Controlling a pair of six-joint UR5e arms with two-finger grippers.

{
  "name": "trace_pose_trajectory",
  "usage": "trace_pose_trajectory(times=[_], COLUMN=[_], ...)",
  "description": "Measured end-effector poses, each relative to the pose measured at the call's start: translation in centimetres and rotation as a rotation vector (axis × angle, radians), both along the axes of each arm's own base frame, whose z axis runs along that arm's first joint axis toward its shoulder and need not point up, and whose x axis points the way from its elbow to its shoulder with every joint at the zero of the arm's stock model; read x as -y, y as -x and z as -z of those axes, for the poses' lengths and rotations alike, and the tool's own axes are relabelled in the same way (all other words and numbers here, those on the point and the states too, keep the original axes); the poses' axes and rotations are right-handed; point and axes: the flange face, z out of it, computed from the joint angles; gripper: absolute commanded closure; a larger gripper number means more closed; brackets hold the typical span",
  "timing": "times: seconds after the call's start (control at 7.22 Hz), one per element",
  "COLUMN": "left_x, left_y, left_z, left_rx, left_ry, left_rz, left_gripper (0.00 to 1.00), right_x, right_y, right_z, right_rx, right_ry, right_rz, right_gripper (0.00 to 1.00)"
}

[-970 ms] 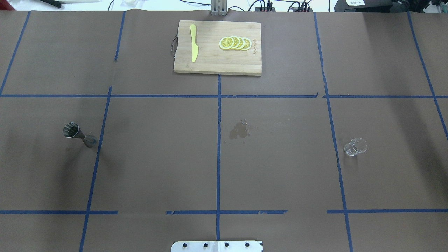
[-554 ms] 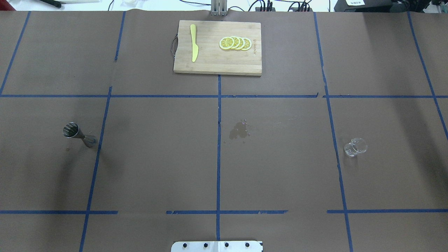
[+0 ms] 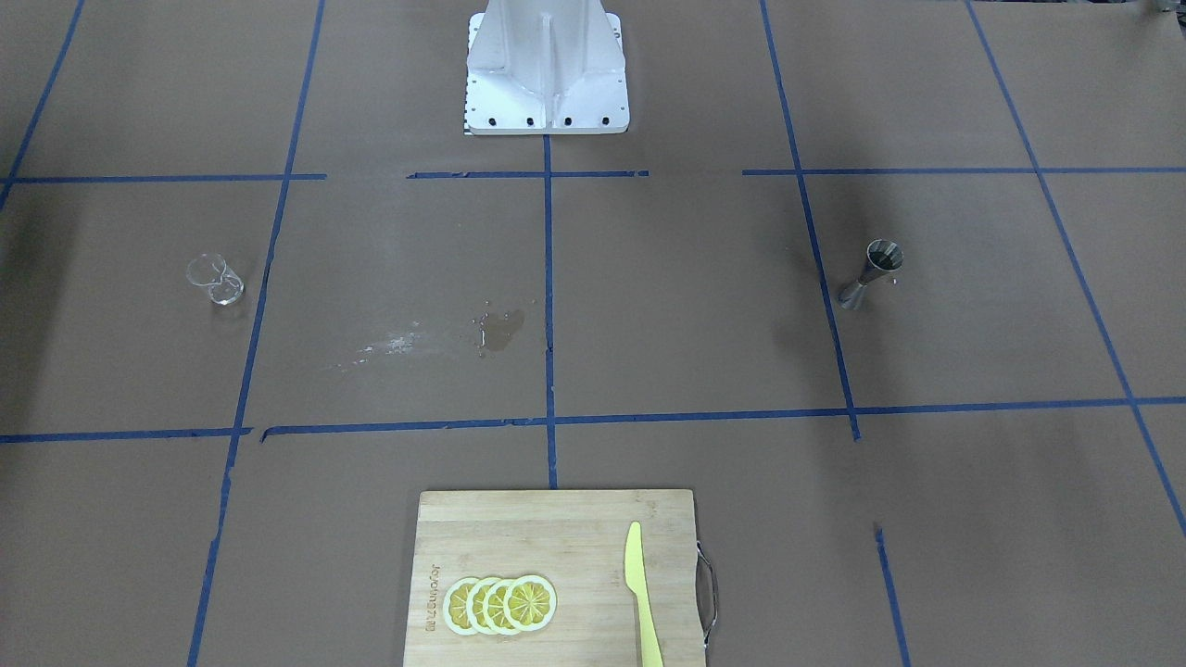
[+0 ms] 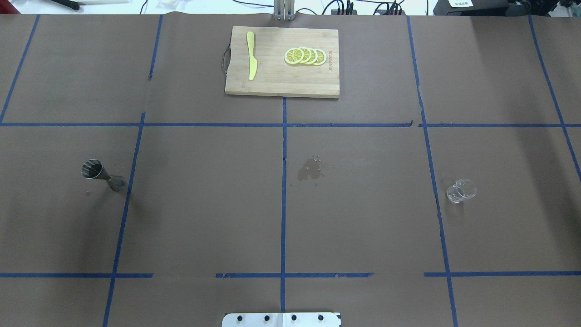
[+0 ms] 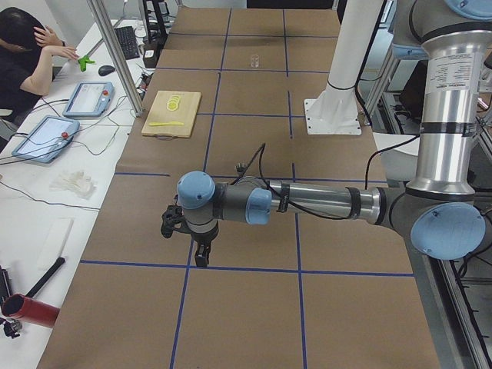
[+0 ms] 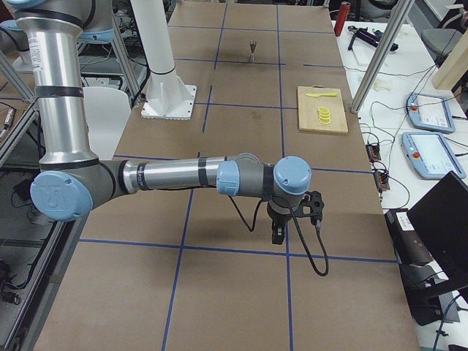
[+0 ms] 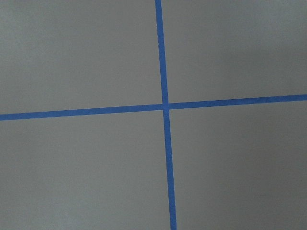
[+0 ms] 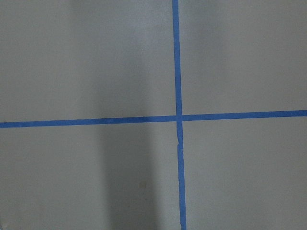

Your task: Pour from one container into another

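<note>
One glass cup (image 4: 460,190) and one metal jigger (image 4: 103,175) stand upright on the desk (image 4: 363,227), well apart. The cup is on the robot's right side and the jigger on its left, each just beside a blue tape line (image 4: 283,190). Between them, near the middle of the desk, lies one small wet patch (image 4: 310,169). At the far edge sits one wooden cutting board (image 4: 281,81), carrying four overlapping lemon slices (image 4: 305,56) and one yellow knife (image 4: 251,55).

The cup is clear, and I cannot tell whether anything is in it. The jigger's upper cone looks dark inside, and I cannot tell its contents either.

There are two arms. The left hand (image 5: 201,260) hangs over the left part of the desk, pointing down, and the right hand (image 6: 278,235) does the same over the right part. Both show only from the table ends, so I cannot tell whether their fingers are apart or together. Neither one touches a vessel: from the left end the cup stands far off at the opposite side, and from the right end the jigger stands likewise far from the right hand. Each wrist camera looks straight down on a cross of tape on the brown covering.
</note>
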Motion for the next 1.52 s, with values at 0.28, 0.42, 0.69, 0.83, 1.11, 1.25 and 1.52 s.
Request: trace_pose_trajectory(times=[0.28, 0.42, 0.69, 0.83, 1.11, 1.25, 1.52], left_x=[-0.2, -0.3, -0.5, -0.5, -0.6, -0.6, -0.6], left_y=[0.1, 0.1, 0.2, 0.2, 0.2, 0.2, 0.2], left_z=[-0.2, -0.3, -0.5, -0.5, -0.7, -0.7, -0.7], left_rx=[-0.002, -0.003, -0.004, -0.004, -0.004, -0.004, -0.004], left_ry=[0.023, 0.028, 0.031, 0.031, 0.032, 0.031, 0.029], left_rz=[0.016, 0.018, 0.019, 0.019, 0.018, 0.018, 0.018], left_gripper=[0.00, 0.00, 0.00, 0.00, 0.00, 0.00, 0.00], right_x=[-0.1, -0.2, -0.8, -0.9, -1.0, -1.0, -0.9], right_y=[-0.2, -0.2, -0.2, -0.2, -0.2, -0.2, -0.2], right_z=[-0.2, -0.3, -1.3, -2.1, -2.7, -2.8, -2.7], right_rx=[-0.001, -0.001, -0.006, -0.007, -0.007, -0.008, -0.008], right_ry=[0.004, 0.004, -0.022, -0.033, -0.034, -0.032, -0.022], right_rz=[-0.004, -0.005, -0.010, -0.012, -0.018, -0.023, -0.036], right_gripper=[0.00, 0.00, 0.00, 0.00, 0.00, 0.00, 0.00])
